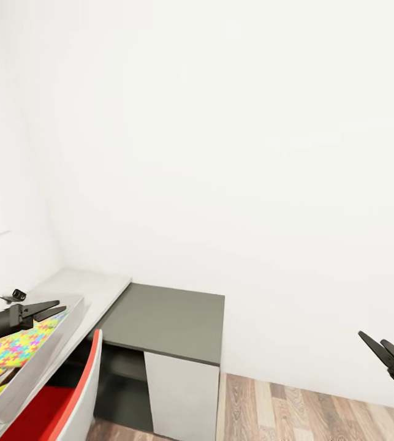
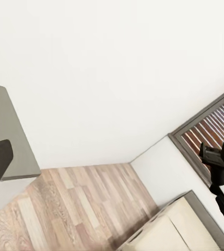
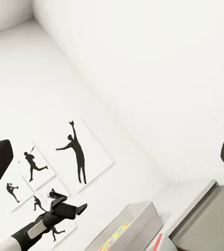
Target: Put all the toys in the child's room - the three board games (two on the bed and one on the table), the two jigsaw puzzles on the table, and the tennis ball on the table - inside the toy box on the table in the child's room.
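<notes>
We record, in the head view, our left gripper [image 1: 54, 308] at the lower left, its two dark fingers standing wide open, nothing between them. It hovers over the toy box [image 1: 49, 346], a grey open container at the near left edge of the table [image 1: 92, 285]. Inside the box lies a jigsaw puzzle [image 1: 13, 352] with a bright multicoloured pattern of pink, yellow, green and blue pieces; the edge of another flat item shows beneath it, too little visible for us to name.

Below the box we note a chair [image 1: 68, 398] with a red seat and a grey shell trimmed in red, tucked against the table. Beside the pale tabletop stands a dark grey cabinet [image 1: 166, 318] with a white side panel, set on a wood-plank floor [image 1: 319, 416]. A plain white wall [image 1: 221, 153] rises behind.

Our right gripper [image 1: 380, 349] enters at the lower right, its fingers slightly parted and empty, held above the floor and well apart from the table.

In the right wrist view we list the left arm [image 3: 49, 219], the toy box [image 3: 130, 225] with the coloured puzzle [image 3: 114, 238] inside, and wall pictures of black baseball-player silhouettes [image 3: 75, 151].

In the left wrist view we list the floor [image 2: 75, 209], a pale cardboard-coloured box [image 2: 174, 230] and a window frame [image 2: 205, 133].
</notes>
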Motion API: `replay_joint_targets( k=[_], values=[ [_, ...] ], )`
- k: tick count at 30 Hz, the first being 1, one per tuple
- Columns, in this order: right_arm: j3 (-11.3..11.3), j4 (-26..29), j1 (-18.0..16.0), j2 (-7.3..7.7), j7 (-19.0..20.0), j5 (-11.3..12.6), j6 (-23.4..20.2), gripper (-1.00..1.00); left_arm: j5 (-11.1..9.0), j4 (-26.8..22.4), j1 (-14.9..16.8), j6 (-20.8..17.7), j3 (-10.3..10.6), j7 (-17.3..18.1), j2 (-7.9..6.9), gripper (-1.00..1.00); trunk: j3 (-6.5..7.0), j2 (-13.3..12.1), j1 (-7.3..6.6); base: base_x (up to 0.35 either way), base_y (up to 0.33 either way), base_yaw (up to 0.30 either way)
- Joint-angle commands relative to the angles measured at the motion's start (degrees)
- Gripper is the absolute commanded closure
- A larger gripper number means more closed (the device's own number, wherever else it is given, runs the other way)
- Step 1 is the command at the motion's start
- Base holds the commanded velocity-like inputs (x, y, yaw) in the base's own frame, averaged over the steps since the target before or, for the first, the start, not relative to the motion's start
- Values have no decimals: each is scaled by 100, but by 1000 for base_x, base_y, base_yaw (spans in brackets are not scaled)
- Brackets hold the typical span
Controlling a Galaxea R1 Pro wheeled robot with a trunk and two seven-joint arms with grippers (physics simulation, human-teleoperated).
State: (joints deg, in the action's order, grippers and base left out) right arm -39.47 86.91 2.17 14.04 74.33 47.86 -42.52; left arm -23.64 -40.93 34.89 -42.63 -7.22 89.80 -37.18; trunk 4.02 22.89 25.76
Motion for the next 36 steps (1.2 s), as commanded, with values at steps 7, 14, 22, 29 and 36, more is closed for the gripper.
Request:
replay_joint_targets(
  k=[7,14,22,29,36],
  values=[
    [4,1,3,-6,-8,30,-46,-100,0,-10,0,-61,26,20,4,-100,48,2,2,-8,0,-207],
    [3,-1,3,-18,-7,33,-44,-100,0,-50,0,-61,36,20,21,-100,95,2,2,-1,0,-197],
    [1,0,3,-31,-10,27,-38,-100,0,-174,0,-63,45,20,53,-100,111,2,2,0,0,-54],
    [10,-2,3,-31,-39,30,-31,-100,3,-351,0,-95,89,20,90,-100,113,2,2,0,0,-6],
    [29,-198,-6,-35,-248,-508,-29,-100,124,-1106,2,-601,810,20,821,-100,113,2,2,0,0,0]
  ],
)
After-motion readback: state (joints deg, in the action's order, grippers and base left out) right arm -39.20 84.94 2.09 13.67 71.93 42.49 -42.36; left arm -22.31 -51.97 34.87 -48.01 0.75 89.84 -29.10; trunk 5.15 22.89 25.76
